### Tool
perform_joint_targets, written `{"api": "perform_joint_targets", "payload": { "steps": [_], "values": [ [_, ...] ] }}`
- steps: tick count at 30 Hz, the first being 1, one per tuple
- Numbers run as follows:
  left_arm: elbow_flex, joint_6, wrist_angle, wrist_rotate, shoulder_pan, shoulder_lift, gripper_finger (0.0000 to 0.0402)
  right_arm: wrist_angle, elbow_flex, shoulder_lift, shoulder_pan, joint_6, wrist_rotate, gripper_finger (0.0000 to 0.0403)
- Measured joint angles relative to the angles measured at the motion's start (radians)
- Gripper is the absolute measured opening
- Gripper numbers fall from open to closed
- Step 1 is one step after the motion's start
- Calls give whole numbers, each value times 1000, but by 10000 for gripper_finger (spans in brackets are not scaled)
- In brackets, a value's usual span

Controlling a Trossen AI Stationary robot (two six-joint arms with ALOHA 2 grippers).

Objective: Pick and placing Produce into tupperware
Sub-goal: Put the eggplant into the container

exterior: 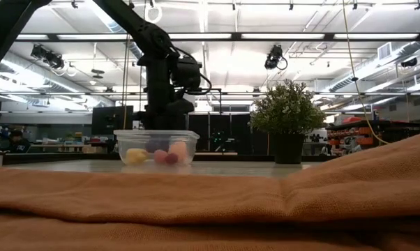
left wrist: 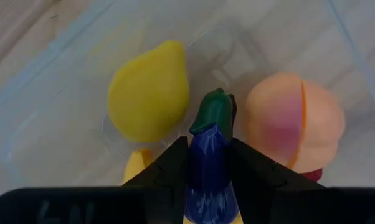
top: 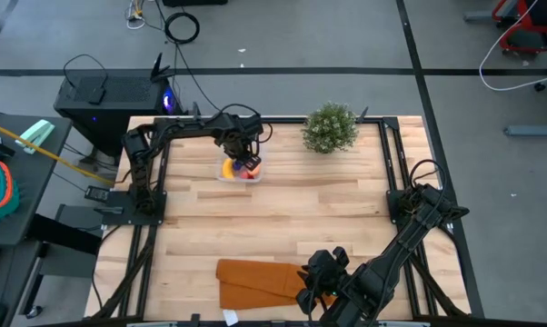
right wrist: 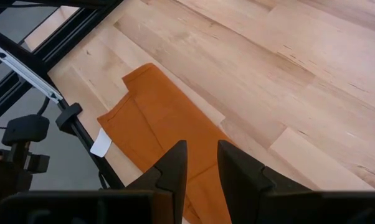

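Note:
The clear tupperware (top: 240,171) stands on the wooden table at the far middle; it also shows in the low view (exterior: 156,148). In it lie a yellow lemon (left wrist: 150,93), a red-peach round fruit (left wrist: 293,118), a yellow banana (left wrist: 134,168) and a tiny red piece (left wrist: 312,175). My left gripper (top: 244,162) reaches down into the tupperware, shut on the dark purple piece (left wrist: 207,168), which has a green stem. My right gripper (top: 314,286) hangs narrowly open and empty over the orange-brown cloth (top: 255,282) at the near edge. My left gripper pinches the dark purple piece by its two sides (left wrist: 206,180) between its two fingers (left wrist: 175,165), from above, pointing down. The fingers lie along the piece. Its green stem end (left wrist: 215,109) points down between the lemon and the round fruit. Whether it rests on the tupperware's floor, I cannot tell.
A green bushy plant (top: 331,127) in a dark pot stands to the right of the tupperware at the far edge. The folded cloth (right wrist: 169,130) lies at the near edge, with a white tag (right wrist: 101,144) at its corner. Bare wood lies across the table's middle.

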Motion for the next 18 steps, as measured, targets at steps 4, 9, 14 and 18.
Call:
{"api": "perform_joint_targets", "payload": {
  "steps": [4,9,14,18],
  "values": [
    [0,5,3,0,0,0,107,0,0,0,0,0,0,95],
    [0,6,3,0,0,0,113,0,0,0,0,-1,0,95],
    [0,4,19,0,0,0,111,0,0,0,0,-1,0,95],
    [0,-24,32,1,0,0,114,0,0,0,0,-1,0,95]
  ]
}}
